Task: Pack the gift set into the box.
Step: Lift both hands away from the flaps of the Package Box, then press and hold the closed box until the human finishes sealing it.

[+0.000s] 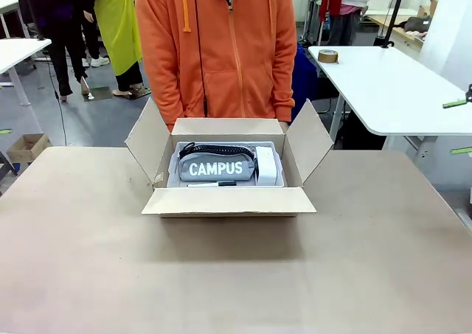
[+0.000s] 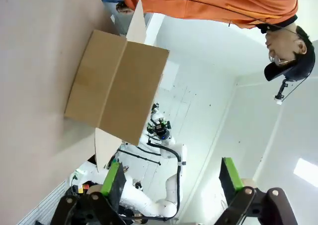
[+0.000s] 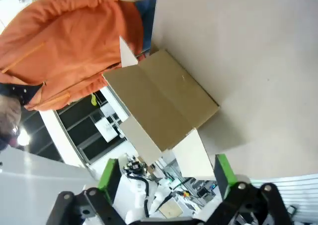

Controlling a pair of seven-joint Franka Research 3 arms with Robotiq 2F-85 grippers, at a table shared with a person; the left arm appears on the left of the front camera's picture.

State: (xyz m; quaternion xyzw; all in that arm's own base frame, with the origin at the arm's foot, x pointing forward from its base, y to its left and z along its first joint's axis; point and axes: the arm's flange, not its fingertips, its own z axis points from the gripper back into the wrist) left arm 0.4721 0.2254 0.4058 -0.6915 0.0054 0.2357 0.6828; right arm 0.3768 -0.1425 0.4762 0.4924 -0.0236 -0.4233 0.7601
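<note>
Front camera faces the person [image 1: 214, 46] across the counter [image 1: 88, 260]; both sideways-rolled wrist cameras share the box [image 1: 228, 201], from well off.

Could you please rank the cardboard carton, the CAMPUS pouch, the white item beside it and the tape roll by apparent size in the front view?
1. open brown corrugated cardboard carton
2. grey pouch lettered CAMPUS
3. white rectangular item beside it
4. brown tape roll on the far white table; distance makes this unsure
</note>
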